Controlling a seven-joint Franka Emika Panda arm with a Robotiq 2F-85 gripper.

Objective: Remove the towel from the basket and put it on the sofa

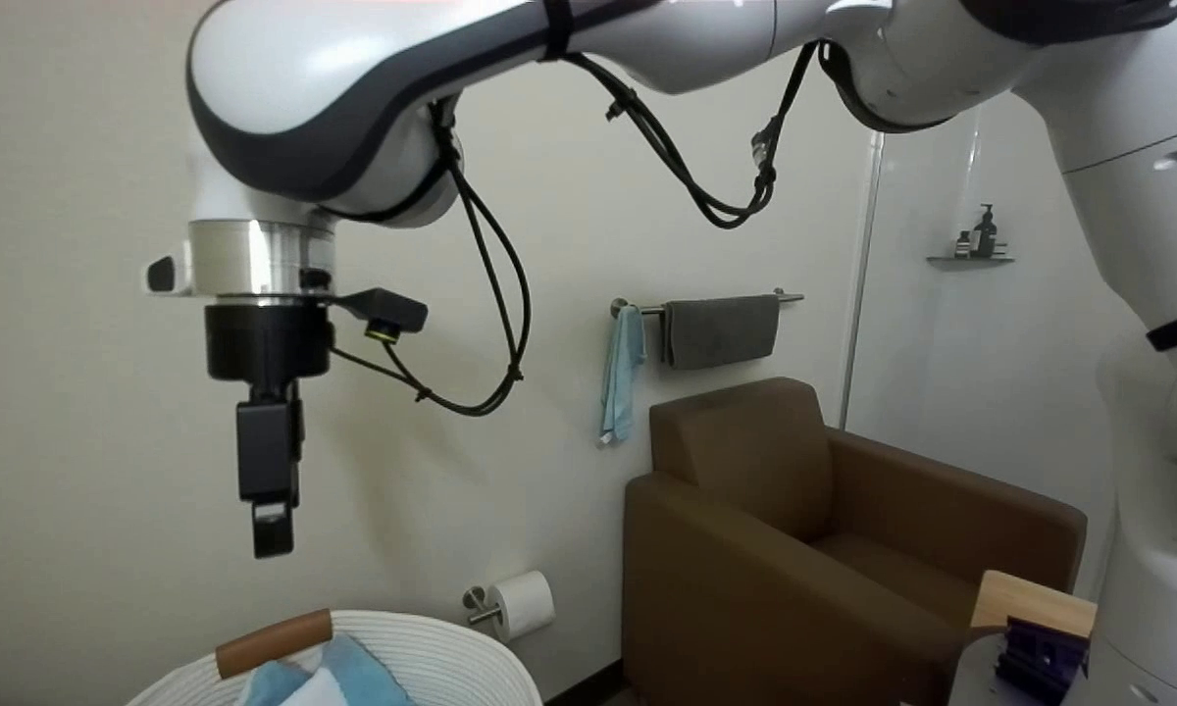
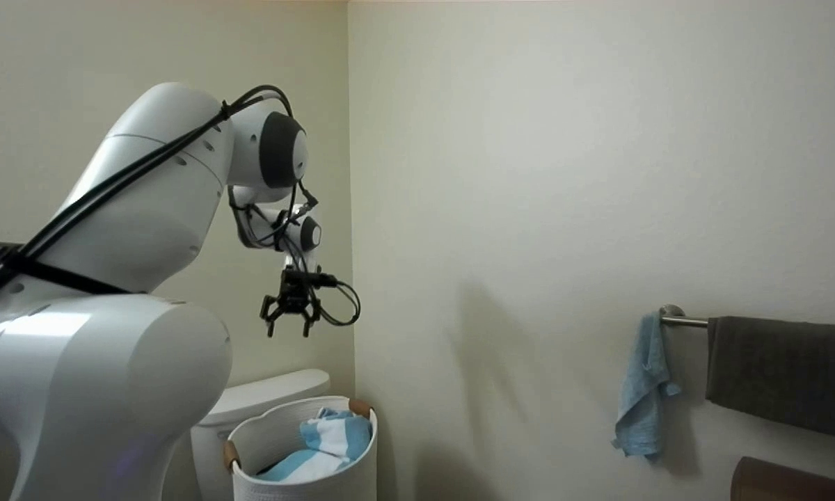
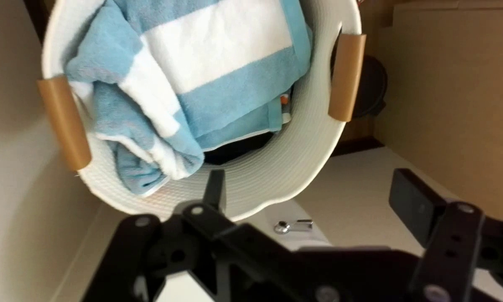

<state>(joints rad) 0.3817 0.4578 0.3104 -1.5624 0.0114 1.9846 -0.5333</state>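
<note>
A blue and white striped towel lies bunched inside the white woven basket in all views: towel (image 1: pixel 363 672), (image 2: pixel 337 438), (image 3: pixel 218 46); basket (image 1: pixel 451 647), (image 2: pixel 261 435), (image 3: pixel 302 176). The basket has brown handles. My gripper (image 1: pixel 273 534) is open and empty, pointing down, well above the basket; it also shows open in an exterior view (image 2: pixel 289 332). In the wrist view the fingers (image 3: pixel 314 197) spread across the basket's rim and the floor side beyond it, apart from the towel. The brown sofa (image 1: pixel 745 579) stands to the right; only its top corner (image 2: pixel 793 480) shows in an exterior view.
A white toilet (image 2: pixel 278 390) stands behind the basket; its flush lever (image 3: pixel 293 226) shows. A wall bar holds a grey towel (image 1: pixel 721 333) and a small blue cloth (image 1: pixel 623 373) above the sofa. A toilet paper roll (image 1: pixel 522 603) sticks out between basket and sofa.
</note>
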